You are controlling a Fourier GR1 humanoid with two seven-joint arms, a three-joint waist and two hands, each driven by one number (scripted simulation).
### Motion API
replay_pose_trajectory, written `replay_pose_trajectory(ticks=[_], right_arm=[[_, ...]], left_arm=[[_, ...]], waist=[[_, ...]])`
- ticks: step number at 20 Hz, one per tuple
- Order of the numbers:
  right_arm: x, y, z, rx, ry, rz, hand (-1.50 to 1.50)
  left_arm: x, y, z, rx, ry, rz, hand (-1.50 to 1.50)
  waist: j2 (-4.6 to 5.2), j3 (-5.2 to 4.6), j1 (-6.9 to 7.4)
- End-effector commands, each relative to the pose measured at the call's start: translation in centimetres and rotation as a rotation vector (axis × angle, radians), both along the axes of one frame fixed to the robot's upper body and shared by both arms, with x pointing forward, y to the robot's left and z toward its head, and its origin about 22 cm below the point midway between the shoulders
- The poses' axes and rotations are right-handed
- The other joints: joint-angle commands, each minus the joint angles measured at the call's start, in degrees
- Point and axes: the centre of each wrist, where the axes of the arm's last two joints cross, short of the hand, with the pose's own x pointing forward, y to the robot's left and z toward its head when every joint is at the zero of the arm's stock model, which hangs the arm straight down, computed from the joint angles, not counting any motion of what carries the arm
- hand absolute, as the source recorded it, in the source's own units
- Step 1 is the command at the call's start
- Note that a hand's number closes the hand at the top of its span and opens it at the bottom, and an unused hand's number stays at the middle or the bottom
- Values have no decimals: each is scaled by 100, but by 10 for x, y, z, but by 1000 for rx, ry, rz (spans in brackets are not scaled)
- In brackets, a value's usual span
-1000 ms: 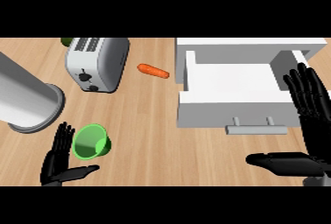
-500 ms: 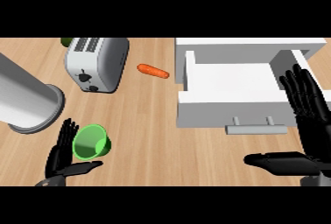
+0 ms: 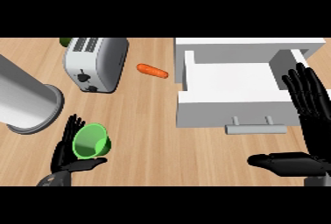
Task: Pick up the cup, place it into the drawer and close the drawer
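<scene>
Your left hand (image 3: 70,151) has closed in on the green cup (image 3: 92,141) over the last second: where it stood a little to the cup's left with the fingers spread, it now sits right against the cup's left side, fingers straight up along its wall and the thumb reaching under the near edge, so the hand cradles the cup but has not curled round it. The cup itself has barely shifted; it stands upright on the wooden counter (image 3: 149,131), mouth up, just below the big metal cylinder (image 3: 26,103) and well apart from the white drawer (image 3: 233,94), which stands pulled open with its handle (image 3: 255,128) facing you. Your right hand (image 3: 310,109) has hardly moved, resting flat and wide at the view's right edge beside the drawer. So you are at the start of the grasp, judging by this: the fingers need to wrap the cup before any lift, and the carry across, past the toaster (image 3: 96,61) and carrot (image 3: 153,70), is all still to do
</scene>
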Motion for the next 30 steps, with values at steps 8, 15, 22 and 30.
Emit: replay_pose_trajectory(ticks=[8,15,22,30], right_arm=[[5,0,-10,-13,9,10,-150],[10,-5,-1,-5,22,-21,-150],[0,-7,-6,-2,8,-1,-150],[9,5,-9,-23,-7,-11,-150]], left_arm=[[4,-35,-7,-229,-162,-169,150],[23,-30,7,-324,-215,-208,150],[29,-28,11,-252,-300,-14,150],[71,-30,44,-254,-442,-41,150]], waist=[[26,-22,-11],[18,-22,3],[23,-21,-52],[4,-15,-2]])
